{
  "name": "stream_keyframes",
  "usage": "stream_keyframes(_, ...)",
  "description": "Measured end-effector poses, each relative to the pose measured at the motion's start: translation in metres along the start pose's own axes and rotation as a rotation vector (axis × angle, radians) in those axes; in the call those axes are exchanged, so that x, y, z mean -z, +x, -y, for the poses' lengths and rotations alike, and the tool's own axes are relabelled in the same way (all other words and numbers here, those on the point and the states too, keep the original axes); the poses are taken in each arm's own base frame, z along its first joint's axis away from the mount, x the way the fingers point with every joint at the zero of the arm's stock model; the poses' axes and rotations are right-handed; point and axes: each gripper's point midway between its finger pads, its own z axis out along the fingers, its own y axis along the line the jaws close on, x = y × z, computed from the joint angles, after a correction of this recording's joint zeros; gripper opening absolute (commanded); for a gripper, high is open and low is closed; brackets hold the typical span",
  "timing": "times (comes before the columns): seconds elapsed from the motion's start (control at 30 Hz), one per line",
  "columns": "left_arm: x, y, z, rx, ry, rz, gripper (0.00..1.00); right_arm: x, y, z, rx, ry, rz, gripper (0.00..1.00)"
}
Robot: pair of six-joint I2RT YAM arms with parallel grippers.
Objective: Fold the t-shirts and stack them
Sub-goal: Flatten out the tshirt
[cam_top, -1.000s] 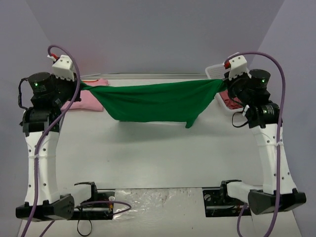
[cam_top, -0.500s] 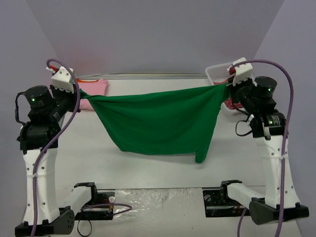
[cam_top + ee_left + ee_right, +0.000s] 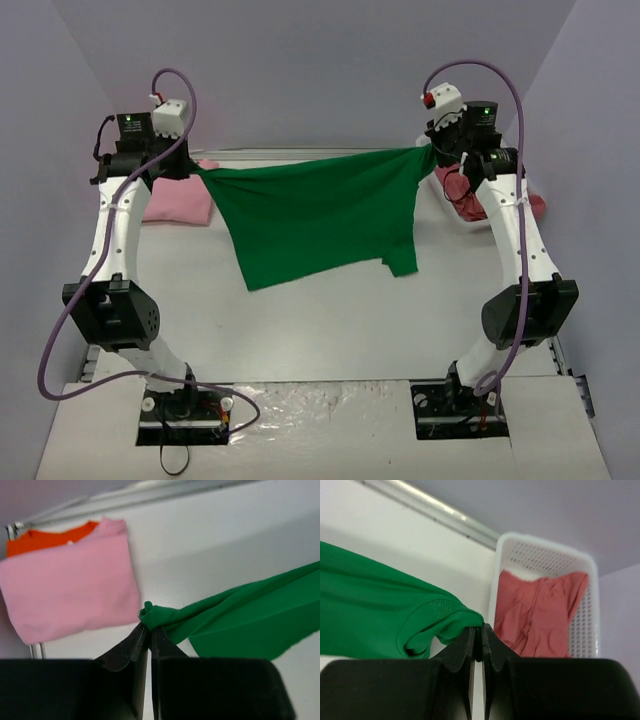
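White-and-black arms (image 3: 108, 232), purple cables (image 3: 480, 63), green lights (image 3: 130, 121)

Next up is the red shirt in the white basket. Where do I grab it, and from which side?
Pinch a raised crease near the middle of the red shirt, coming straight down from above. It lies crumpled in the white basket, whose lattice walls block every side; only the open top looks clear.

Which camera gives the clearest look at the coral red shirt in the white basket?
The right wrist view: the coral red t-shirt lies crumpled in the white basket, mostly unobstructed. The top external view shows only scraps of it behind the right arm; the left wrist view misses it.
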Motion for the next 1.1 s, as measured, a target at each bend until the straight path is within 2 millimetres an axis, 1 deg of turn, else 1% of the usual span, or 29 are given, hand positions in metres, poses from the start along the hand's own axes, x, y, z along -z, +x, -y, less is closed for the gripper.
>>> stream_keyframes(0.03, 0.001, -0.015, -0.002, -0.003, -0.002, 0.027, 0.02, 0.000, -0.012, 0.005, 0.003, 0.010, 0.023, 0.00)
stream_keyframes(0.1, 0.014, -0.046, -0.002, -0.020, -0.010, 0.100, 0.02, 0.007, -0.034, 0.013, 0.007, 0.031, 0.076, 0.00)
stream_keyframes(0.17, 0.041, -0.073, 0.003, -0.045, -0.019, 0.182, 0.02, 0.024, -0.055, 0.019, 0.012, 0.052, 0.135, 0.00)
stream_keyframes(0.23, 0.075, -0.084, 0.011, -0.070, -0.021, 0.243, 0.02, 0.047, -0.066, 0.019, 0.016, 0.057, 0.182, 0.00)
stream_keyframes(0.27, 0.093, -0.087, 0.016, -0.091, -0.022, 0.275, 0.02, 0.061, -0.068, 0.016, 0.020, 0.056, 0.208, 0.00)
stream_keyframes(0.3, 0.113, -0.083, 0.023, -0.113, -0.019, 0.299, 0.02, 0.077, -0.066, 0.011, 0.025, 0.049, 0.223, 0.00)
stream_keyframes(0.33, 0.133, -0.074, 0.031, -0.141, -0.013, 0.311, 0.02, 0.091, -0.060, 0.005, 0.030, 0.040, 0.232, 0.03)
stream_keyframes(0.37, 0.154, -0.064, 0.041, -0.173, -0.002, 0.321, 0.02, 0.107, -0.051, -0.004, 0.038, 0.029, 0.236, 0.15)
stream_keyframes(0.4, 0.170, -0.052, 0.051, -0.206, 0.021, 0.326, 0.13, 0.124, -0.038, -0.013, 0.043, 0.011, 0.229, 0.35)
stream_keyframes(0.43, 0.185, -0.035, 0.063, -0.264, 0.055, 0.320, 0.25, 0.140, -0.026, -0.023, 0.053, -0.011, 0.220, 0.72)
stream_keyframes(0.47, 0.199, -0.015, 0.077, -0.326, 0.100, 0.301, 0.36, 0.153, -0.017, -0.031, 0.065, -0.027, 0.219, 0.78)
stream_keyframes(0.5, 0.208, 0.006, 0.089, -0.372, 0.150, 0.274, 0.38, 0.166, -0.006, -0.039, 0.091, -0.042, 0.222, 0.82)
stream_keyframes(0.53, 0.214, 0.029, 0.100, -0.404, 0.204, 0.241, 0.37, 0.174, 0.007, -0.048, 0.097, -0.061, 0.207, 0.90)
stream_keyframes(0.57, 0.221, 0.052, 0.113, -0.432, 0.265, 0.204, 0.38, 0.183, 0.019, -0.056, 0.103, -0.078, 0.196, 0.92)
stream_keyframes(0.6, 0.231, 0.075, 0.125, -0.456, 0.314, 0.183, 0.55, 0.188, 0.028, -0.062, 0.106, -0.094, 0.186, 0.92)
stream_keyframes(0.63, 0.237, 0.092, 0.134, -0.473, 0.366, 0.155, 0.62, 0.192, 0.035, -0.066, 0.106, -0.107, 0.172, 0.92)
stream_keyframes(0.67, 0.240, 0.103, 0.141, -0.480, 0.410, 0.131, 0.64, 0.192, 0.039, -0.068, 0.106, -0.114, 0.158, 0.92)
stream_keyframes(0.73, 0.241, 0.109, 0.148, -0.493, 0.475, 0.107, 0.66, 0.183, 0.045, -0.069, 0.110, -0.128, 0.120, 0.89)
stream_keyframes(0.8, 0.237, 0.100, 0.151, -0.503, 0.525, 0.102, 0.68, 0.169, 0.052, -0.068, 0.106, -0.142, 0.070, 0.88)
stream_keyframes(0.83, 0.234, 0.094, 0.151, -0.503, 0.545, 0.104, 0.70, 0.161, 0.053, -0.066, 0.104, -0.146, 0.044, 0.85)
stream_keyframes(0.9, 0.223, 0.085, 0.150, -0.480, 0.576, 0.088, 0.70, 0.139, 0.055, -0.060, 0.097, -0.148, -0.009, 0.84)
stream_keyframes(0.97, 0.205, 0.082, 0.144, -0.412, 0.580, 0.049, 0.70, 0.115, 0.057, -0.055, 0.088, -0.156, -0.056, 0.84)
stream_keyframes(1.03, 0.175, 0.079, 0.130, -0.343, 0.550, 0.010, 0.70, 0.091, 0.062, -0.053, 0.075, -0.164, -0.099, 0.82)
stream_keyframes(1.1, 0.139, 0.078, 0.114, -0.257, 0.506, -0.042, 0.70, 0.068, 0.068, -0.052, 0.059, -0.179, -0.142, 0.77)
